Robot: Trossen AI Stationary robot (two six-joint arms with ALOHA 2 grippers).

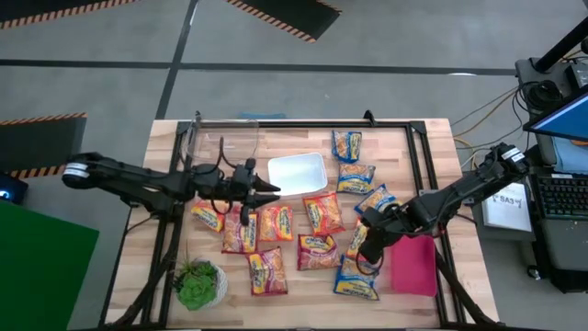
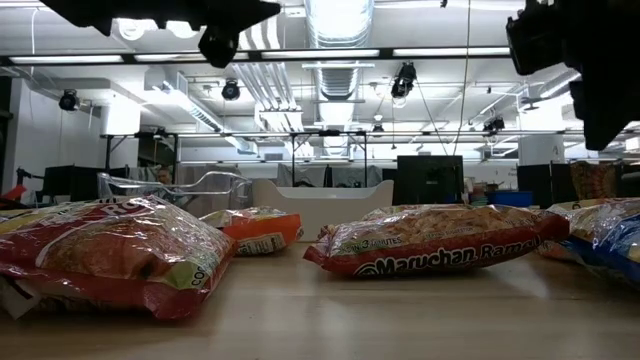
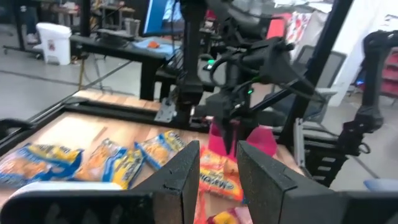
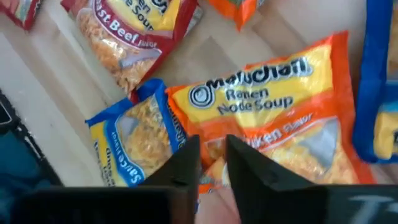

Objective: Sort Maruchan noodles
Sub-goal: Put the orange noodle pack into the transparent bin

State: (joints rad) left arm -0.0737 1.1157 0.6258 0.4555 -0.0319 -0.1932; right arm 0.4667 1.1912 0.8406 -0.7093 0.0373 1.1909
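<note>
Now the left end effector (image 1: 268,192) is hovering, fingers slightly parted and empty, over red packets (image 1: 241,230) at tabletop (image 1: 303,280) left. Rightward, the nearer right end effector (image 4: 211,163) is hanging narrowly parted directly above the orange packet (image 4: 280,106), whose long axis is running crosswise.

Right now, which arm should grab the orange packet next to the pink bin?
The right. Its end effector hangs directly over that orange packet, beside the pink bin. The left end effector is far across the table.
</note>
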